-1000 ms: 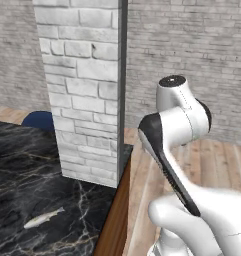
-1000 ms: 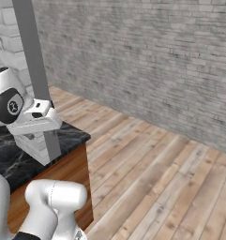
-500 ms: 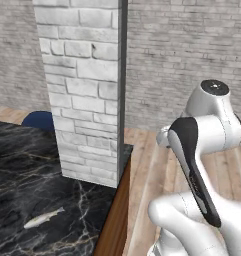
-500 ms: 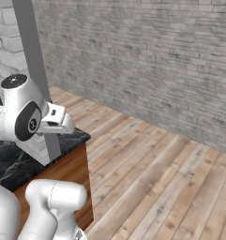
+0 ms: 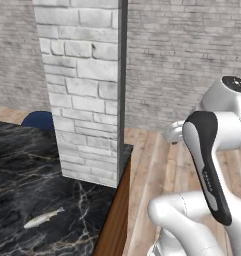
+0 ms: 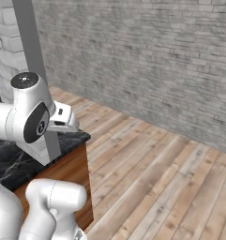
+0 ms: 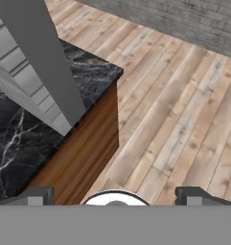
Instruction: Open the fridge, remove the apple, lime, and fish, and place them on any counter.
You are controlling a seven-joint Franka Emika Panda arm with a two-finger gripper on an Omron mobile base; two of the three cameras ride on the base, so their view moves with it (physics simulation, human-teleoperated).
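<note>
Grey brick walls (image 6: 147,61) and a light wooden plank floor (image 6: 166,187) are seen around the work area in both base views. A black marble worktop (image 5: 22,170) with white veins is carried on brown wooden cabinetry (image 7: 83,153). A white brick pillar (image 5: 82,90) with a grey side face is set on the worktop at its corner and serves as the landmark for all positions below.

The fish (image 5: 43,218), small, slender and silvery-white, is seen lying flat on the worktop in the left base view, in front of the pillar and toward the camera, well apart from the pillar's base. Nothing is in contact with it. A dark blue rounded object (image 5: 38,120) is partly visible behind the worktop, beside the pillar on its far left side; what it is cannot be told.

The white arm (image 5: 212,165) is raised to the right of the pillar, over the floor beyond the worktop edge. In the right base view the arm's hand (image 6: 63,119) is seen just in front of the pillar's grey face, above the worktop corner.

In the hand view the gripper (image 7: 115,194) is directed down at the worktop corner, the pillar's foot and the floor. The jaws are set fully apart, one dark tip at each lower side of that view, and nothing is held between them.
</note>
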